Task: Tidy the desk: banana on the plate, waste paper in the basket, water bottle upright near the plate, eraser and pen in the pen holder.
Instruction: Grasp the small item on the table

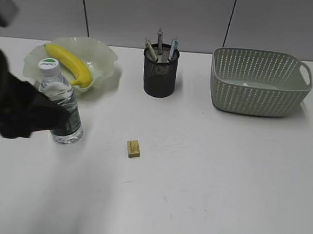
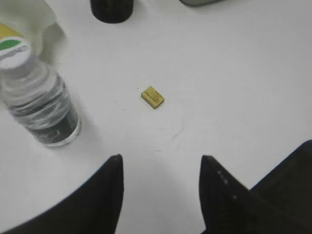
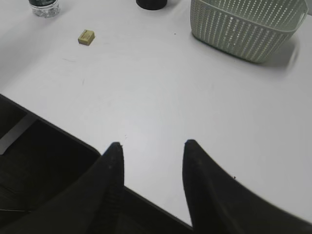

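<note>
The banana (image 1: pixel 69 63) lies in the wavy pale green plate (image 1: pixel 108 56) at the back left. The water bottle (image 1: pixel 60 102) stands upright in front of the plate; it also shows in the left wrist view (image 2: pixel 39 102). A small yellow eraser (image 1: pixel 133 148) lies on the white desk (image 1: pixel 211 181), also in the left wrist view (image 2: pixel 153 97) and the right wrist view (image 3: pixel 86 36). The black mesh pen holder (image 1: pixel 160 74) holds pens (image 1: pixel 160 46). A scrap of white waste paper (image 1: pixel 246 84) shows inside the basket (image 1: pixel 255 97). My left gripper (image 2: pixel 161 161) is open and empty, near the bottle. My right gripper (image 3: pixel 152 146) is open over the desk's front edge.
The left arm (image 1: pixel 16 111) is a dark blur at the left edge of the exterior view, partly in front of the bottle. The basket (image 3: pixel 243 29) and the pen holder's base (image 3: pixel 151 4) show at the top of the right wrist view.
</note>
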Controlling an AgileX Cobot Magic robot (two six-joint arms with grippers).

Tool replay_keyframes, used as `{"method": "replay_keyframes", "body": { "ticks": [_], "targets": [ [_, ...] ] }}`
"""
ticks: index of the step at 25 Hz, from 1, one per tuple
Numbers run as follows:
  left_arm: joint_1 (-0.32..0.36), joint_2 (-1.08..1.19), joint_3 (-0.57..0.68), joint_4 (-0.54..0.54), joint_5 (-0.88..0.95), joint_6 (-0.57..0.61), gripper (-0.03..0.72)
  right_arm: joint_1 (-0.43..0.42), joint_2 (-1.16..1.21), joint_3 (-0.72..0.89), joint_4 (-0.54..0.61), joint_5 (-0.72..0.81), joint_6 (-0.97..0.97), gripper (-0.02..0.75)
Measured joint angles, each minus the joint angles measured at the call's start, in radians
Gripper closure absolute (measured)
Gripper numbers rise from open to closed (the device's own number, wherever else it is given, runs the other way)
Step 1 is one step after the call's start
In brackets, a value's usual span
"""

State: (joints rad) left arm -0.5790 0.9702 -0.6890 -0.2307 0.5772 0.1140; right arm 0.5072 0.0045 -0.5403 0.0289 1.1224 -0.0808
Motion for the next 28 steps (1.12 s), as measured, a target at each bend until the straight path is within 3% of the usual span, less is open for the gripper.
{"method": "replay_keyframes", "body": {
  "ticks": [4, 9, 16, 21, 28],
  "targets": [
    [-0.075, 0.268, -0.128, 0.02, -0.02, 0.105, 0.311, 0.0, 0.001, 0.008, -0.001, -0.028, 0.002, 0.408],
    [-0.149, 0.56, -0.342, 0.164, -0.002, 0.147, 0.271, 0.0, 0.001, 0.031, -0.001, -0.077, 0.005, 0.408],
    [-0.154, 0.858, -0.627, 0.333, 0.137, 0.151, 0.116, 0.0, 0.001, 0.031, -0.001, -0.079, 0.007, 0.408],
    [-0.154, 1.0, -0.757, 0.377, 0.256, 0.182, 0.103, 0.0, 0.001, 0.031, -0.001, -0.08, 0.008, 0.408],
    [-0.154, 1.133, -0.833, 0.328, 0.329, 0.307, 0.1, 0.0, 0.001, 0.031, -0.002, -0.08, 0.008, 0.408]
  ]
}}
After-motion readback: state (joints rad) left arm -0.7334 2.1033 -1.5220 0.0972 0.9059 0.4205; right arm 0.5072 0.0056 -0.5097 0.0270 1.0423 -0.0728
